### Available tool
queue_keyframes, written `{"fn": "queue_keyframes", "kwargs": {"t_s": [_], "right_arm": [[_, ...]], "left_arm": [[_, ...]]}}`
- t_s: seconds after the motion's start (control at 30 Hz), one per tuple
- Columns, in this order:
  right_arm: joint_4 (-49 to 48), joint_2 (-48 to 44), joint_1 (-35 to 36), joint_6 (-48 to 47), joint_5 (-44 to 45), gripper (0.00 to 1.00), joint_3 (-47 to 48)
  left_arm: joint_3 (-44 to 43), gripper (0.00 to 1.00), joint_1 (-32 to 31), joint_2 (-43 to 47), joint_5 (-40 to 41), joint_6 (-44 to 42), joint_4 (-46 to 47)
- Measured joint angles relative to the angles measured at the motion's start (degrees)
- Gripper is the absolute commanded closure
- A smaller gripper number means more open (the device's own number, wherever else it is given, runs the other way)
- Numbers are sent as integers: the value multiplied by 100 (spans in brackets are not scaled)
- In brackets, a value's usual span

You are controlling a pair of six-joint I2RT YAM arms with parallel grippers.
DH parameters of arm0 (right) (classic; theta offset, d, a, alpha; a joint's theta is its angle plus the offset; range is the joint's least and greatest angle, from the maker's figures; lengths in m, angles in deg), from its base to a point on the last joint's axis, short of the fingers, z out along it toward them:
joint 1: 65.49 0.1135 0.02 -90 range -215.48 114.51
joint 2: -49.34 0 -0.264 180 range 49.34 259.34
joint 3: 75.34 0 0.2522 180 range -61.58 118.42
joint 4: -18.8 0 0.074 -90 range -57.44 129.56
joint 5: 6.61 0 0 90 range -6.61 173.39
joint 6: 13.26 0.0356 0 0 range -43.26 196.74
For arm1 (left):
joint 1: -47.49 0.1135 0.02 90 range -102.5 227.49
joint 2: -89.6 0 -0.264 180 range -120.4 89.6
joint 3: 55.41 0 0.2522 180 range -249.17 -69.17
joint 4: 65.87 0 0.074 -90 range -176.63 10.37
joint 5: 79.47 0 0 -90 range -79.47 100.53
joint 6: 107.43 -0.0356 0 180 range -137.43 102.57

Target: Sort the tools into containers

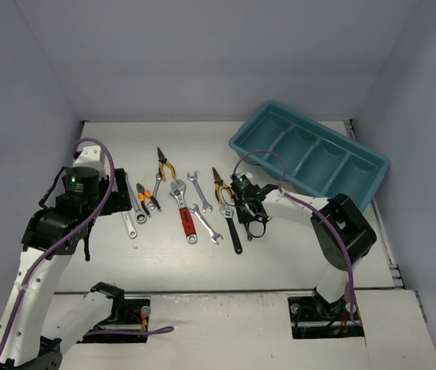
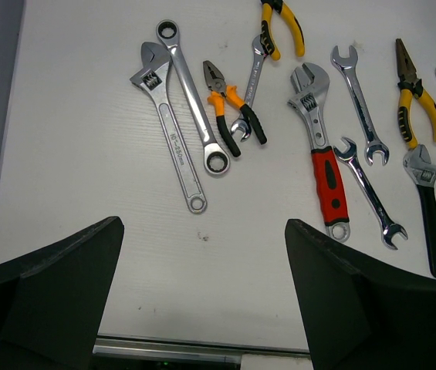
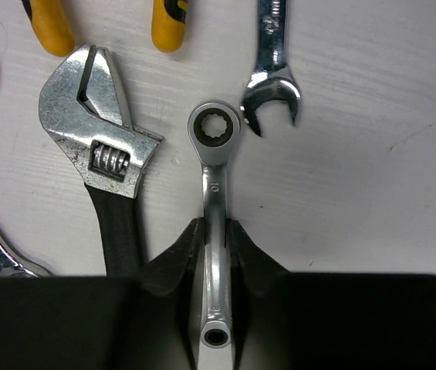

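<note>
Tray (image 1: 322, 162) of teal plastic sits askew at the far right of the table (image 1: 163, 146), its four long compartments (image 1: 291, 146) lying side by side. Every tool seen lies outside it: the tools (image 1: 184, 220) form a loose row on the table to its left.

The right claw (image 3: 216, 231) is at the row's right end, between the row and the tray, clamped on the shank of a ring wrench (image 3: 214, 131). That wrench lies just beside a black-handled wrench (image 3: 98, 146), with an open-end wrench (image 3: 272, 77) near its head.

The left claw (image 2: 202, 225) hangs above the row's left end, fingers wide apart and gripping nothing. Below it lie a silver adjustable wrench (image 2: 173, 146), a double ring wrench (image 2: 326, 181) and orange-handled pliers (image 2: 418, 108).

The silver adjustable wrench bears stamped figures along its handle, too small to read surely. No other writing can be read, save a 10 on the shank of the ring wrench in the right claw.
</note>
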Motion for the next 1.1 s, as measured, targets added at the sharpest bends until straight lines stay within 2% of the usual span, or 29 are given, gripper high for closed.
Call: {"fn": "queue_keyframes", "kwargs": {"t_s": [0.27, 0.43, 0.5, 0.63, 0.8, 0.97, 1.1], "right_arm": [[-130, -307, 31, 167, 187, 100, -336], [303, -1313, -63, 253, 340, 100, -420], [381, -1774, -322, 279, 341, 100, -289], [472, -2355, -1416, 259, 430, 100, 206], [526, -2361, -3053, 82, 631, 100, 705], [671, -1785, -4437, -75, 708, 100, 1081], [709, -1100, -5115, -151, 701, 100, 1414]], "left_arm": [[-7, 17, 0, 79, -2, -37, -2], [-83, 17, 0, 72, -2, -35, -2], [-129, 17, 0, 41, -9, -35, 0], [-173, 17, 0, -50, -90, -33, 0], [-177, 17, 0, -207, -206, -31, 0], [-177, 17, 0, -265, -390, -28, 0], [-123, 17, 0, -199, -491, 18, 11]]}}
